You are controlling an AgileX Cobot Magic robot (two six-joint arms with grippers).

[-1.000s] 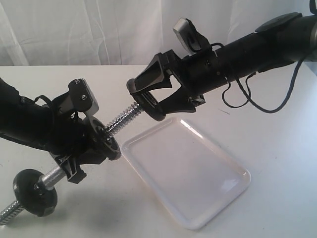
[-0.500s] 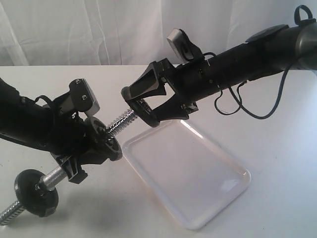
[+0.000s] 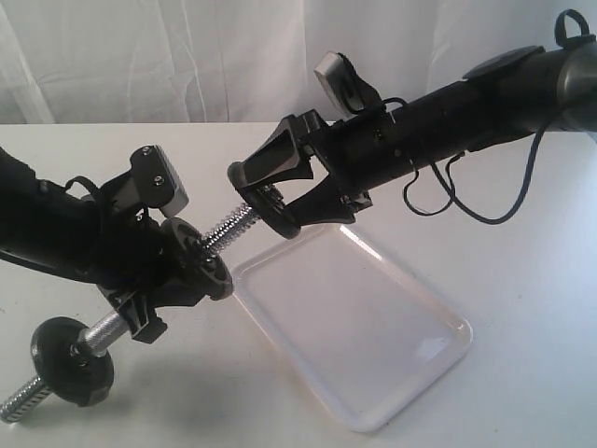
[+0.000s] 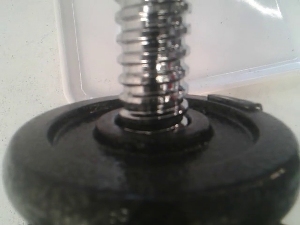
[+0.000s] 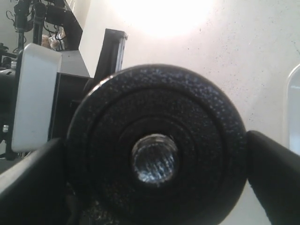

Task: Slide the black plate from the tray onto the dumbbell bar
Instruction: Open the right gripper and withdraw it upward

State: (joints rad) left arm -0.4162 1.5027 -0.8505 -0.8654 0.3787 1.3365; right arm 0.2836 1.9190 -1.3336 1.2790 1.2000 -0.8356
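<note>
In the exterior view my left gripper [image 3: 154, 280] is shut on the chrome dumbbell bar [image 3: 229, 227], which slants up to the right. The bar bears one black disc [image 3: 70, 359] at its low end and another [image 3: 198, 263] just past my left fingers. My right gripper [image 3: 269, 198] is shut on the black plate [image 3: 272, 203] at the bar's upper threaded tip. In the right wrist view the plate [image 5: 154, 108] sits between both fingers [image 5: 276, 173], and the bar's end [image 5: 154, 161] shows inside its central hole. The white tray [image 3: 373, 317] lies below, with nothing in it.
The left wrist view looks along the threaded bar [image 4: 152, 61] over the near black disc [image 4: 150, 159], with the tray's corner [image 4: 70, 70] behind. A black cable [image 3: 466, 201] hangs from the right arm. White curtain backs the white table [image 3: 532, 280].
My right gripper has carried the black plate left and slightly down onto the bar's threaded tip. The left arm and bar shifted only slightly.
</note>
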